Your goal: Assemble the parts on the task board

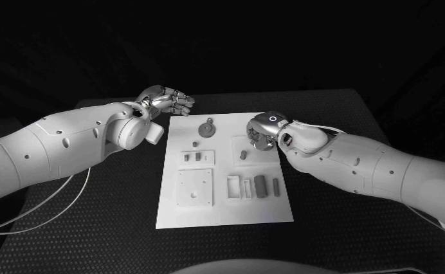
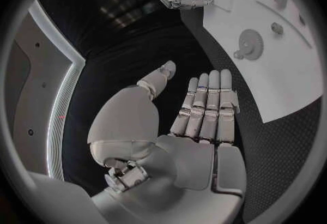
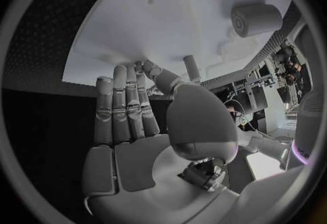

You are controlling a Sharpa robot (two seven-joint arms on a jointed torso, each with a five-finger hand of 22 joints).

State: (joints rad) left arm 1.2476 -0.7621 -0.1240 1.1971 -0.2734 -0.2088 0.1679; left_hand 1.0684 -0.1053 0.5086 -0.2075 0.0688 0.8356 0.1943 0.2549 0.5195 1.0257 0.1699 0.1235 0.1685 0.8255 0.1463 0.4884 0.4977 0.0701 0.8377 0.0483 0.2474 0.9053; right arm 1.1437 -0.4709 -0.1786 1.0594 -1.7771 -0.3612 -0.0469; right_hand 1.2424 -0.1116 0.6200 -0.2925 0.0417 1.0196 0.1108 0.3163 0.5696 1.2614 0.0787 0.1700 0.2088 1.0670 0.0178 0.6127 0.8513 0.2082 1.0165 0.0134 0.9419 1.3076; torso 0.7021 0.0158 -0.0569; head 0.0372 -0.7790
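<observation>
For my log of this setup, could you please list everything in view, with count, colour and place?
Table: one, black, under everything.
Task board: one, white, in the middle of the table.
Gear-like round part: one, grey, at the board's far end.
Small peg: one, grey, upright on the board just below the right hand.
Bar-shaped parts: a few, grey, right of the board's middle.
Cable: one, white, beneath the left arm.
Left hand: silver, open, off the board's far-left corner.
Right hand: silver, partly closed, over the board's far-right area.

Partly covered by the right hand [image 1: 262, 134]: a small part [image 1: 244, 154] on the task board [image 1: 222, 213]; contact between them indiscernible.
</observation>
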